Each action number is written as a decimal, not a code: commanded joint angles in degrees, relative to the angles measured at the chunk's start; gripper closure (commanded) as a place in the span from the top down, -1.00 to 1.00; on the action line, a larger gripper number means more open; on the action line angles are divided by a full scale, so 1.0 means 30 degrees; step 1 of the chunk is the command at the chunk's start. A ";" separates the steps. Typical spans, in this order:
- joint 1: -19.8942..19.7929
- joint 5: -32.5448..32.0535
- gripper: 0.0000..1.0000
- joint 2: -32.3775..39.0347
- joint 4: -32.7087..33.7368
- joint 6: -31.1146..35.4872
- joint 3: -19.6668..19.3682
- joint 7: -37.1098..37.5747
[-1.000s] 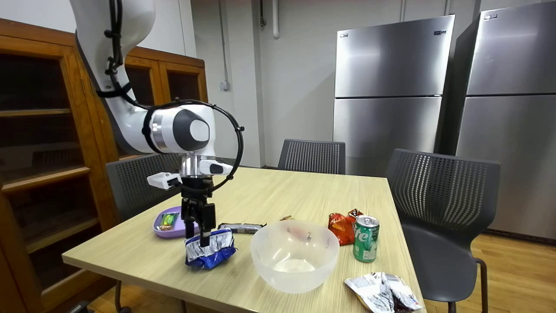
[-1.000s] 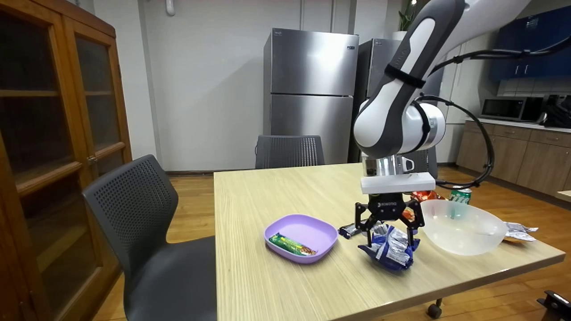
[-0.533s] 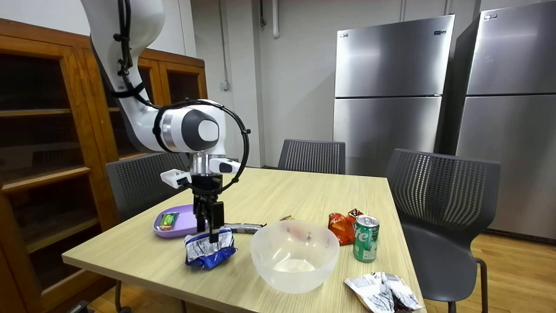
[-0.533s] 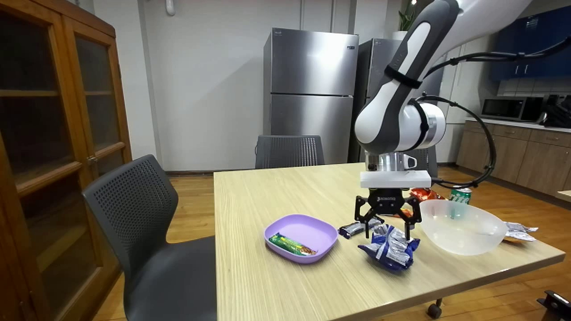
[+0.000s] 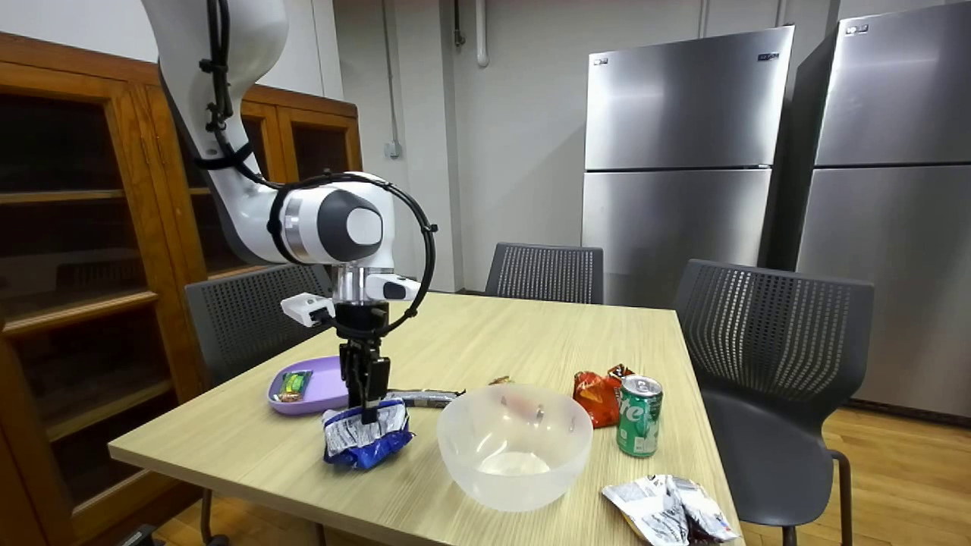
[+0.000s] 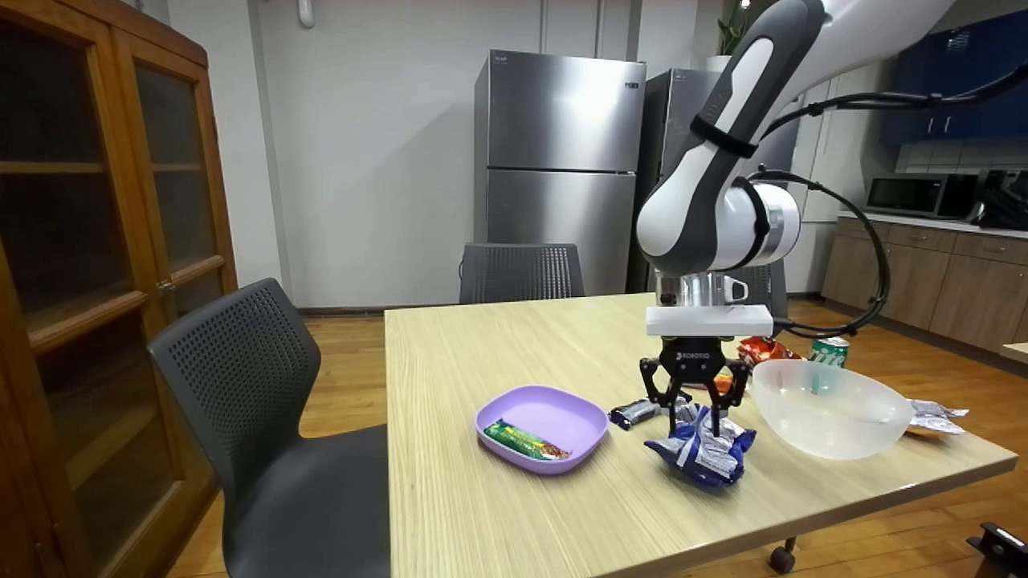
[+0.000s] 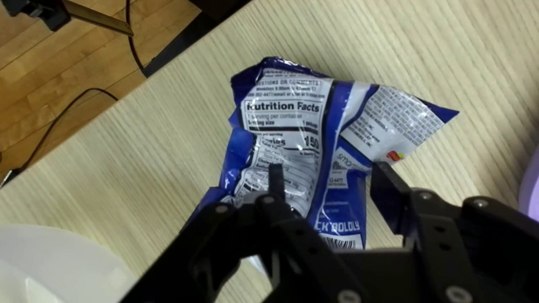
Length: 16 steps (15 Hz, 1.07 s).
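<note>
A crumpled blue foil snack bag with a white printed panel (image 7: 294,155) lies on the pale wood-grain surface (image 5: 485,334), near its edge, its Nutrition Facts side facing up in the wrist view. Right over it I see the black two-fingered end effector (image 6: 695,425), pointing straight down, its fingers apart with a moderate gap and part of the bag showing between them. I cannot tell whether the tips press into the foil. The bag sits between a lilac rounded-square plate (image 6: 554,409), which carries a green-wrapped snack bar (image 6: 526,440), and a frosted translucent bowl (image 5: 520,491). Just behind the bag, in an exterior view, is a slim silver-and-black wrapped bar (image 5: 425,397). Past the bowl there's a crumpled red foil bag (image 5: 597,398) just beside a green metal soda can (image 5: 639,417); a creased silvery packet (image 5: 671,508) lies nearer the surface's edge. Dark grey chairs with perforated backs (image 5: 766,409) stand around; farther off are stainless steel refrigerators (image 5: 683,174) and a brown wooden glass-doored cabinet (image 6: 138,241).
</note>
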 commanded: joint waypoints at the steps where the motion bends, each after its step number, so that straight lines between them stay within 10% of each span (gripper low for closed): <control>1: -0.0151 0.0446 -0.47 -0.0070 0.0076 0.0085 0.0280 -0.0065; 5: -0.0073 0.0300 -0.99 -0.0692 -0.0455 0.0271 0.0425 -0.0408; 16: -0.0348 -0.0387 -1.00 -0.3742 -0.1916 -0.0053 0.0034 -0.1264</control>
